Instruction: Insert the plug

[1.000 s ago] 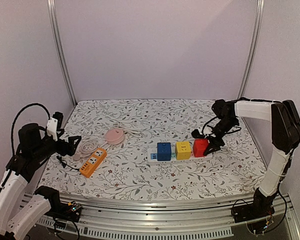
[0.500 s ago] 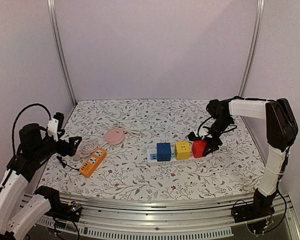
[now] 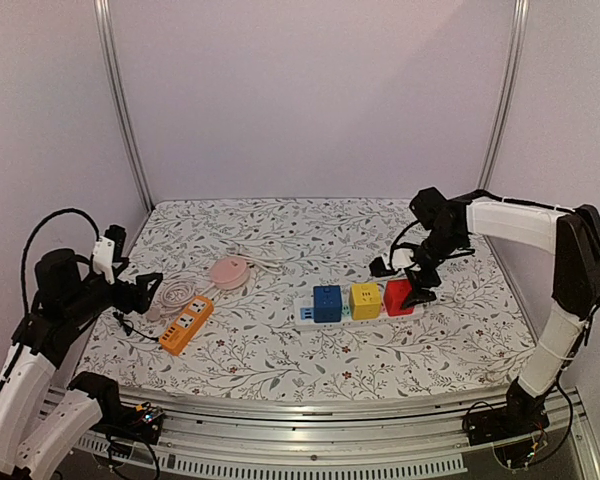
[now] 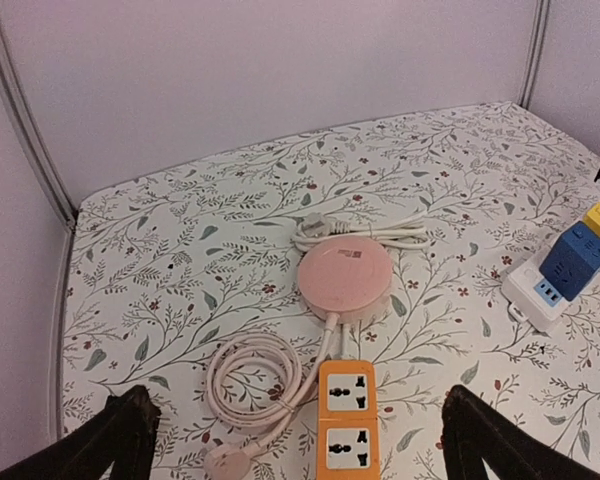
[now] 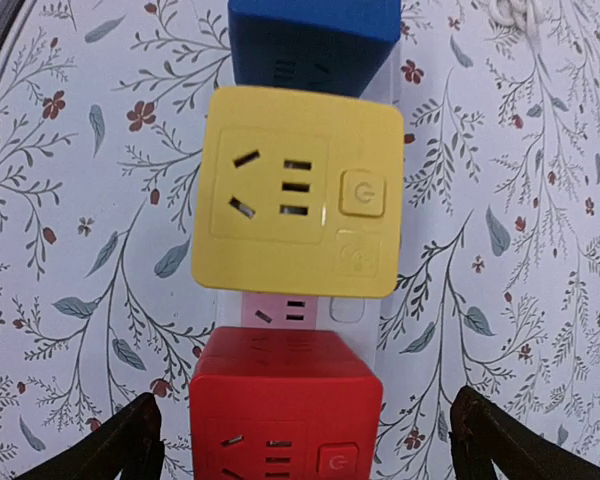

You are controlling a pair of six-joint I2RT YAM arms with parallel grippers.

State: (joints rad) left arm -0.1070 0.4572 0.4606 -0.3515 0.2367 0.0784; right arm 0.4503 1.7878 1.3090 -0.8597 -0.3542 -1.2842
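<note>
The red cube plug [image 3: 399, 297] [image 5: 285, 410] stands on the right end of the white power strip [image 3: 310, 313] [image 5: 300, 310], beside a yellow cube [image 3: 366, 300] [image 5: 298, 205] and a blue cube [image 3: 327, 302] [image 5: 315, 40]. My right gripper [image 3: 402, 282] [image 5: 305, 440] hangs just above the red cube. It is open, with one finger on each side and neither touching it. My left gripper [image 3: 145, 290] [image 4: 300, 445] is open at the table's left, near an orange socket strip [image 3: 186, 324] [image 4: 348, 435], and holds nothing.
A pink round hub [image 3: 229, 271] [image 4: 345, 280] lies behind the orange strip, with a coiled pink cable [image 3: 175, 295] [image 4: 255, 380] and its plug [image 4: 225, 462] at its left. A white cord [image 4: 360, 235] lies behind the hub. Metal posts stand at the back corners.
My right gripper has opened and let go of the red cube, which stays on the strip. The right arm shifted slightly left. The left arm has not moved.
</note>
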